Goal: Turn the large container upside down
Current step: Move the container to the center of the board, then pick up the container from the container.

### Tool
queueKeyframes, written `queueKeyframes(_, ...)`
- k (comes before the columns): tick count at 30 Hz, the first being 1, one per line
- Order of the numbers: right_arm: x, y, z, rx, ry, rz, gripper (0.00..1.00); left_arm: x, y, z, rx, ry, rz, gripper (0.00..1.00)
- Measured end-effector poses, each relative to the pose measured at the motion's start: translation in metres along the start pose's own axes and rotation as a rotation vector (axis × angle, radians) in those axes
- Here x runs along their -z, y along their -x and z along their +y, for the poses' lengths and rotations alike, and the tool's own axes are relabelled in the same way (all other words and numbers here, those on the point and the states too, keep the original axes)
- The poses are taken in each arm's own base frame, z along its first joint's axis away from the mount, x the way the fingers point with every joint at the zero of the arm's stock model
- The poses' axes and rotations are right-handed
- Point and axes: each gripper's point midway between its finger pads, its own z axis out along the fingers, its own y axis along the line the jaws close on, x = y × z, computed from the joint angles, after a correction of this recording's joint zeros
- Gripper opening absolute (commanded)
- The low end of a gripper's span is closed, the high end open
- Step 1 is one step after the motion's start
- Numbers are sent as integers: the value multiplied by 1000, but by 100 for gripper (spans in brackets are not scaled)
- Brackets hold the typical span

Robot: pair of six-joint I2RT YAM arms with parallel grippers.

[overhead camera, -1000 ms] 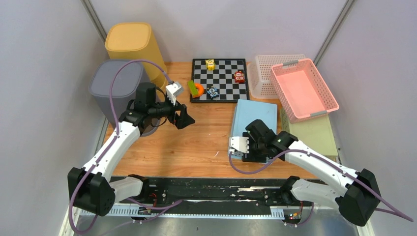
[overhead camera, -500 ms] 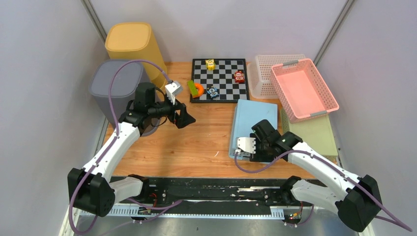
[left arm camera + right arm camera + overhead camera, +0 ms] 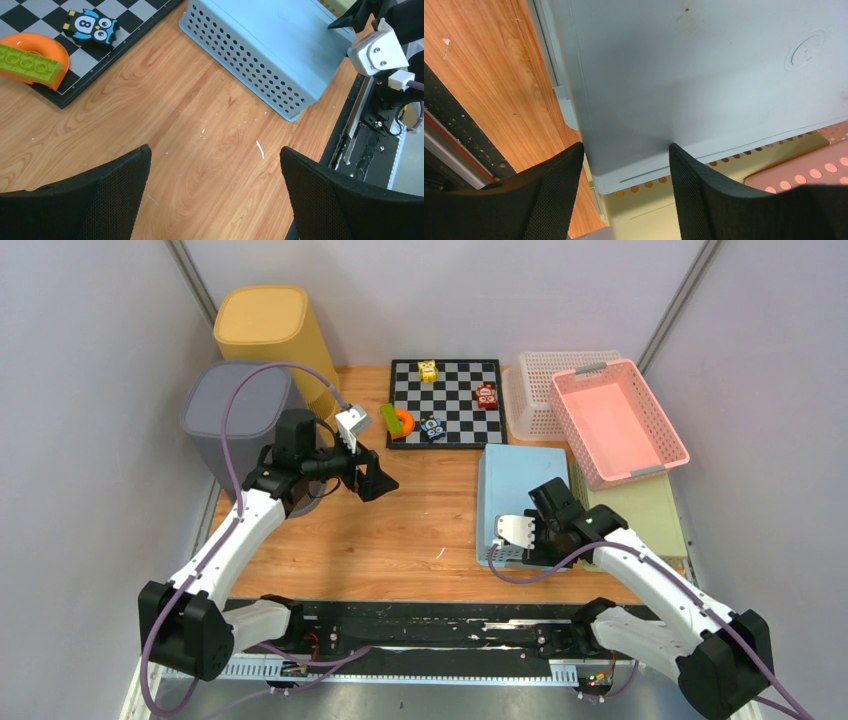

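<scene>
Right gripper [image 3: 625,149]: black mesh-faced fingers [image 3: 551,195] spread apart, nothing pinched; between them shows the near corner of the pale-blue perforated plastic container [image 3: 699,75]; contact with it cannot be told. The container lies base-up on the wooden table [image 3: 400,530], right of centre, between the black-and-white chessboard [image 3: 445,400] and the near edge; its right side is just beside the pale yellow-green plastic bin [image 3: 640,510]; judged already inverted. Handling, as judgement: thin moulded plastic, light, stiff with some flex in the walls; the smooth base is likely slippery, so a hold on the rim lip or the perforated side wall looks safer. Right arm: forearm runs from its base up and leftward, wrist tipped down over the container's near end. Left gripper [image 3: 215,150]: jaws at full spread, holding nothing, over bare wood; left arm reaches up from its base, wrist turned to face right, well apart from the container.
</scene>
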Motion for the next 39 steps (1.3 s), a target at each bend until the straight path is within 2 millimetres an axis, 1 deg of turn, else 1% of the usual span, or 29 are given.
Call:
queueKeyframes(8, -1, -1, -1, 1, 2, 7, 64, 0, 0, 0, -1, 0, -2, 100)
queueKeyframes(19, -3, -5, -8, -9, -16, 32, 64, -1, 0, 0, -3, 0, -4, 100)
queueKeyframes(27, 1, -10, -6, -8, -11, 54, 66, -1, -3, 0, 2, -2, 0, 100)
queueKeyframes(31, 14, -10, -9, -9, -12, 52, 68, -1, -3, 0, 6, -3, -2, 100)
queueKeyframes(35, 41, 2, -27, -19, -68, 0, 72, -1, -3, 0, 11, -6, -2, 100)
queueKeyframes(39, 69, 15, -52, -53, -157, -58, 75, -2, -2, -1, 11, -8, -4, 100)
